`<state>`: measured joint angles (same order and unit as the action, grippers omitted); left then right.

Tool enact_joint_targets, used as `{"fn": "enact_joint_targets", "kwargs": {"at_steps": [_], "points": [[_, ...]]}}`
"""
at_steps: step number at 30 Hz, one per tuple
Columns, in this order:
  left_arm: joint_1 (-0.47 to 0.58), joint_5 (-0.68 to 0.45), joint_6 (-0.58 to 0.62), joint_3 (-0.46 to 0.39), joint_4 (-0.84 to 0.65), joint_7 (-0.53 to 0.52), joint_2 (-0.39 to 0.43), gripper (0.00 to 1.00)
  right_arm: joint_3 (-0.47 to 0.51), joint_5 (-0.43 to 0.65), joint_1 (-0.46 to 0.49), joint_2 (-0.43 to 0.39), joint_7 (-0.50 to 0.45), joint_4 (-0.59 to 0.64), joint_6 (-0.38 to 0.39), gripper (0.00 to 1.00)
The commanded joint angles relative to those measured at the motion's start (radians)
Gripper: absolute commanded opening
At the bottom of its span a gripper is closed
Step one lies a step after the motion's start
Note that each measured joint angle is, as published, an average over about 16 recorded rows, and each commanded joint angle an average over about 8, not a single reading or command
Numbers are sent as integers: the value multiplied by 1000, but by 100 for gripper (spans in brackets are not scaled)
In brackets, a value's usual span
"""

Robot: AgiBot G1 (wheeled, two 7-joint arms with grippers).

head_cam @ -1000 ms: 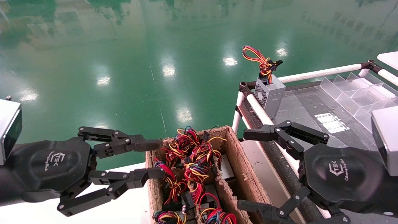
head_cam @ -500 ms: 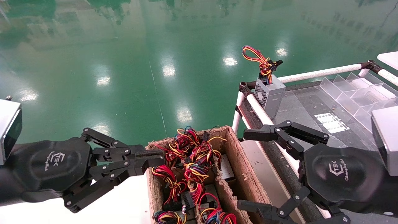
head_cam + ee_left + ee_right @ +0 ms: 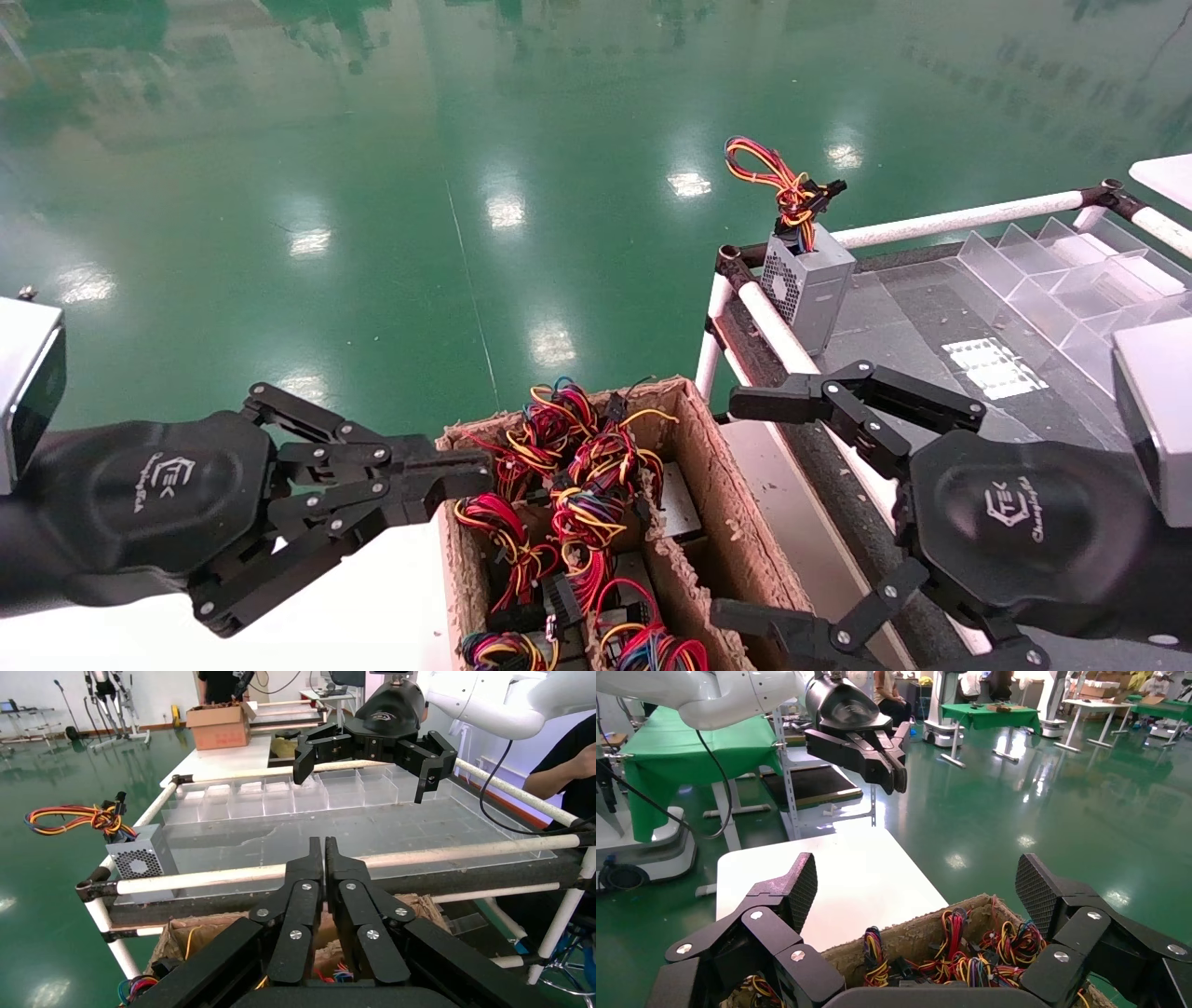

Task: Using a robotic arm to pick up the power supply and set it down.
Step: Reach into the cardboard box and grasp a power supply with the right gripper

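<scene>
Several power supplies stand in a cardboard box, topped by red, blue and yellow wire bundles; one grey side shows. My right gripper hangs open at the box's right wall, its jaws far apart with nothing between them. In the right wrist view, the right gripper frames the wire bundles. My left gripper is shut and empty at the box's left rim. The left wrist view shows the left gripper with both fingers pressed together.
A vented grey box with an orange-yellow wire loop stands on the corner of the pipe-framed table. Clear plastic dividers lie to the right of it. A white table is under the left gripper. Green floor lies beyond.
The left gripper closed its fingers a moment ago and has stayed shut since. The right arm has not moved.
</scene>
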<state>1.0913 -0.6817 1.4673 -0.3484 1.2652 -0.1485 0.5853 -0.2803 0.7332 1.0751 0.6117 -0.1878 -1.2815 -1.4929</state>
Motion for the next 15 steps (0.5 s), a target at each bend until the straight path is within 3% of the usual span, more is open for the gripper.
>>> {"fn": "enact_joint_targets", "kwargs": {"at_steps": [1, 8, 15], "points": [[0, 0, 0, 0, 0, 0, 0, 100, 0, -1, 0, 0, 0, 0, -1, 100], [0, 0, 0, 0, 0, 0, 0, 100, -13, 37, 3, 6, -11, 4, 32, 100], [0, 0, 0, 0, 0, 0, 0, 100, -63, 168, 26, 40, -43, -4, 133, 100]]}}
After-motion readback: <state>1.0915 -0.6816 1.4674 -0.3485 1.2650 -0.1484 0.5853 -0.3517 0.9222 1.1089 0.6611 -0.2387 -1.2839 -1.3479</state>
